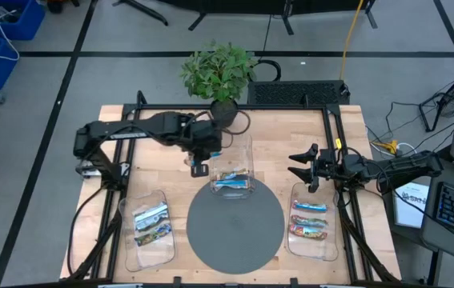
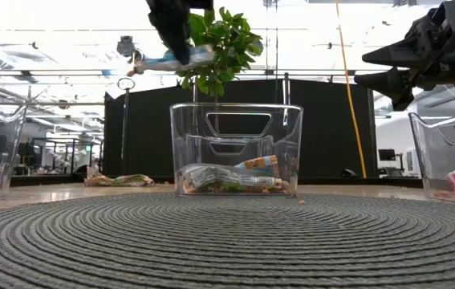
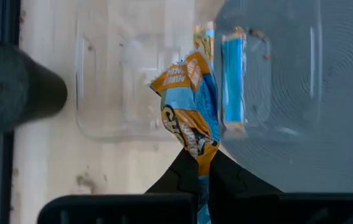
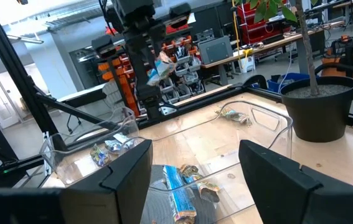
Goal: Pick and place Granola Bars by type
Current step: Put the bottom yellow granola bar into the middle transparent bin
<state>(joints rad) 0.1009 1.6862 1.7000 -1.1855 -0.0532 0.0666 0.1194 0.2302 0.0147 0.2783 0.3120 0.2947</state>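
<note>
My left gripper hangs above the table beside the left wall of the middle clear tray, shut on a blue-and-orange granola bar. That bar also shows high in the low view. More blue bars lie in the middle tray. The left tray holds silver-white bars. The right tray holds blue and red bars. My right gripper waits open over the right tray's far end, holding nothing. My left gripper pinches the bar near its middle between its two fingers. The fingers slant steeply down from above. The bar is lifted clear of the table and sticks out past the fingertips, one end over the tray's wall.
A round grey woven mat lies at the table's near middle, under part of the middle tray. A potted plant stands at the far edge. One loose bar lies on the wood beyond the middle tray. Black frame rails run along both sides.
</note>
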